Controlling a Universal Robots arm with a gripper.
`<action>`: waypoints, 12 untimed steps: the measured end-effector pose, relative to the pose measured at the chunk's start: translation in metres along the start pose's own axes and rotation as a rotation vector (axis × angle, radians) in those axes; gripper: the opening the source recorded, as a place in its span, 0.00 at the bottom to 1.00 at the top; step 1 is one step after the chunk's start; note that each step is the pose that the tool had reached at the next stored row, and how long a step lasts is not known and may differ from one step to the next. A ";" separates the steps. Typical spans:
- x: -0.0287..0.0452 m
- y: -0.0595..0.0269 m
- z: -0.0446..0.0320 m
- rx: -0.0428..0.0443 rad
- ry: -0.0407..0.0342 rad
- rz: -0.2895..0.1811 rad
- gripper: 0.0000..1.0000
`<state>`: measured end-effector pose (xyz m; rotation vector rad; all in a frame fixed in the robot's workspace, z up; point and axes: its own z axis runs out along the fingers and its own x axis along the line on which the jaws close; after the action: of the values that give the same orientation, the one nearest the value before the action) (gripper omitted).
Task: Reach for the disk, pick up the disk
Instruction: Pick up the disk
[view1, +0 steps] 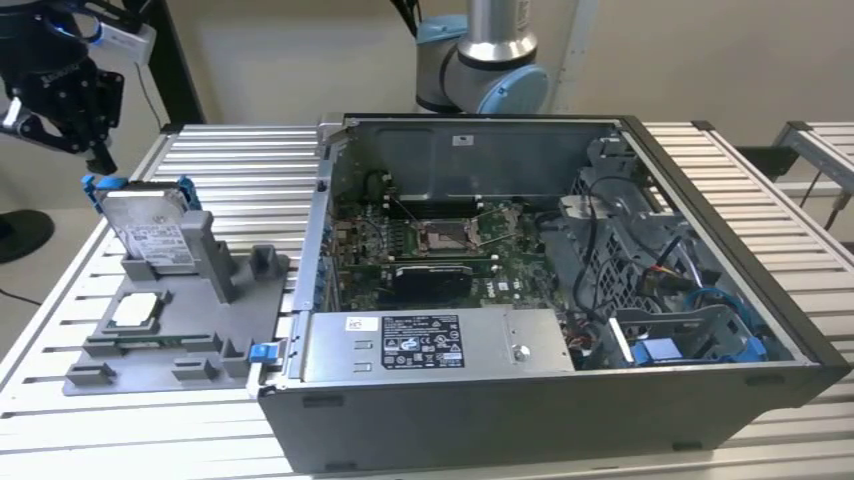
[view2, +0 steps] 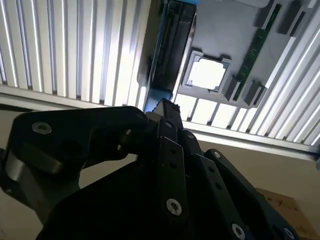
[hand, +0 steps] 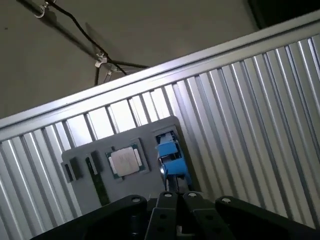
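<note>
Pincer (view1: 96, 155) hangs at the exterior view's far left, above the disk (view1: 144, 228) and just outboard of it, no contact. In the first wrist view the jaws look closed or near enough, nothing held.

Disk stands on edge in a slot of the grey fixture (view1: 174, 365), left of the open PC case (view1: 561, 300), on the slatted table (view1: 240, 160). The CPU chip (view1: 138, 310) lies flat on the fixture, just nearer.

Looks: silver-grey metal slab, white label on the face, blue rails on the edges.

Handling, my guess — rigid, dense for its size, smooth faces so slip risk, shock-sensitive. Best hold — across the two flat faces on the exposed upper half, centred, clear of the blue rail tabs.
</note>
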<state>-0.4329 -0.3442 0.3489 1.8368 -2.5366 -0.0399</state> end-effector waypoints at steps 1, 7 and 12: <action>0.0000 0.0000 0.0001 0.0009 0.0001 -0.018 0.00; 0.0000 0.0000 0.0010 0.0041 0.0016 -0.128 0.00; -0.0001 -0.0003 0.0015 0.0050 0.0028 -0.208 0.00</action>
<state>-0.4326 -0.3441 0.3473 2.0922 -2.3351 -0.0323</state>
